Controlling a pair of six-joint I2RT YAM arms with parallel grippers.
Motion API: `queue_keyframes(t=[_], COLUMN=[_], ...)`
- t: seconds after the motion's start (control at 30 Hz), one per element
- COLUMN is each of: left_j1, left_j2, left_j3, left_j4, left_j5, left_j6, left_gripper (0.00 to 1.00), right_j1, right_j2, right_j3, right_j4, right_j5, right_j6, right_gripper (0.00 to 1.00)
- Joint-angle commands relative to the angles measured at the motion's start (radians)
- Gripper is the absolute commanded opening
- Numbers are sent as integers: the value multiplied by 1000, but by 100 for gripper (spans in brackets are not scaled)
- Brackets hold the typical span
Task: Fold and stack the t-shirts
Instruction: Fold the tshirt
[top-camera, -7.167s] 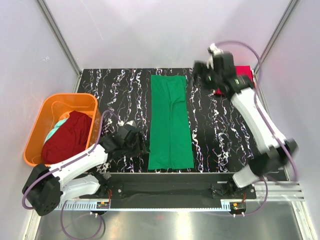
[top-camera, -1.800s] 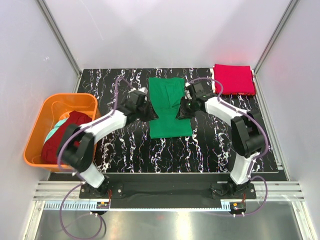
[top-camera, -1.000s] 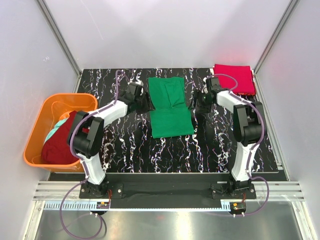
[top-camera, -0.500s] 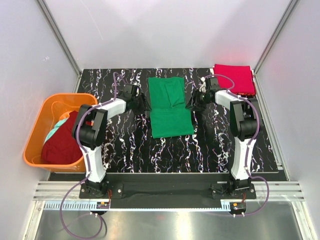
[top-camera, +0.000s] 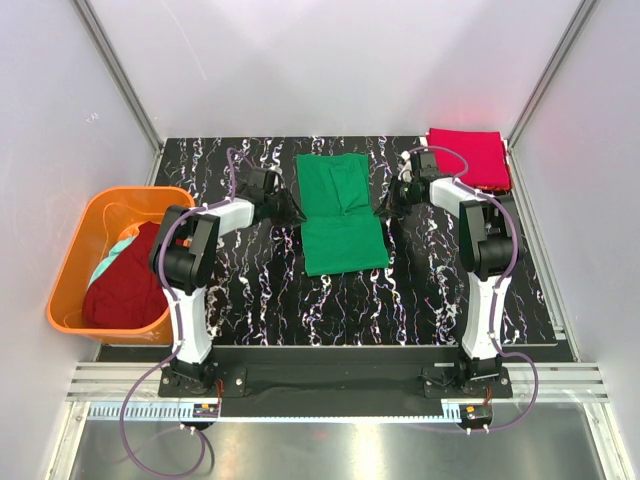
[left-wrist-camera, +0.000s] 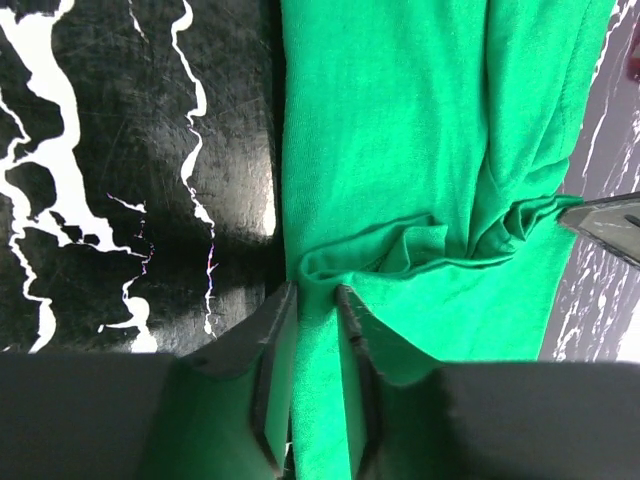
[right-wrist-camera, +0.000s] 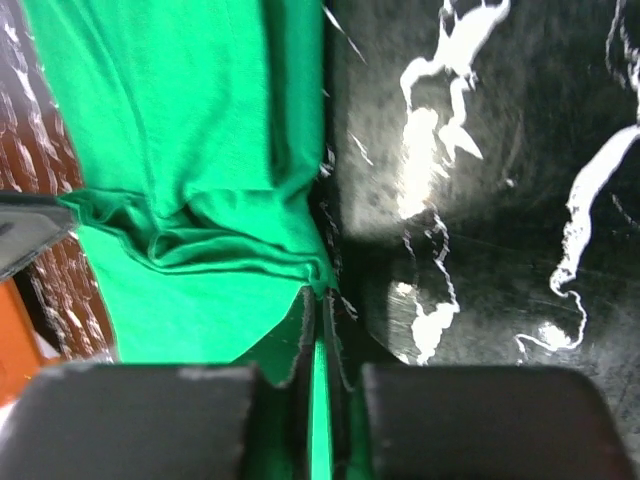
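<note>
From above, the green shirt (top-camera: 343, 215) lies half folded in the middle of the table (top-camera: 250, 290), its near part doubled over. The left gripper (top-camera: 290, 212) sits at its left edge and the right gripper (top-camera: 388, 205) at its right edge, both about level with the crease. The red shirt (top-camera: 468, 158) lies folded in the far right corner, and the maroon shirt (top-camera: 125, 285) is in the basket (top-camera: 70, 270). If the two arms lift or travel unevenly, I would expect the next fold to skew.

From the left wrist, the fingers pinch a ridge of green cloth at the shirt's edge, with wrinkles bunched just beyond. I cannot tell whether both layers are caught. If only one is, the layers could part when lifted.

From the right wrist, the fingers are pressed nearly together on a thin sliver of green at the very edge. So shallow a bite could slip free under any pull.
</note>
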Motion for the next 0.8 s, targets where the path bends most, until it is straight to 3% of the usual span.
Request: queue_keyframes(t=[0.0, 0.1, 0.17, 0.57, 0.77], left_j1=[10, 10, 10, 10, 12], left_j2=[-34, -52, -61, -175, -129], left_j3=[37, 36, 34, 19, 62], left_j4=[55, 60, 67, 72, 60], left_j5=[19, 20, 25, 17, 22], left_j6=[-7, -14, -19, -23, -22], left_gripper=[22, 6, 0, 0, 0], right_j1=[-5, -6, -5, -6, -5], right_j2=[-17, -35, -45, -151, -129], right_j3=[72, 83, 85, 36, 75], right_j4=[8, 5, 6, 9, 9], right_j5=[-15, -32, -38, -58, -60], right_j6=[1, 6, 10, 7, 12], right_gripper=[2, 0, 0, 0, 0])
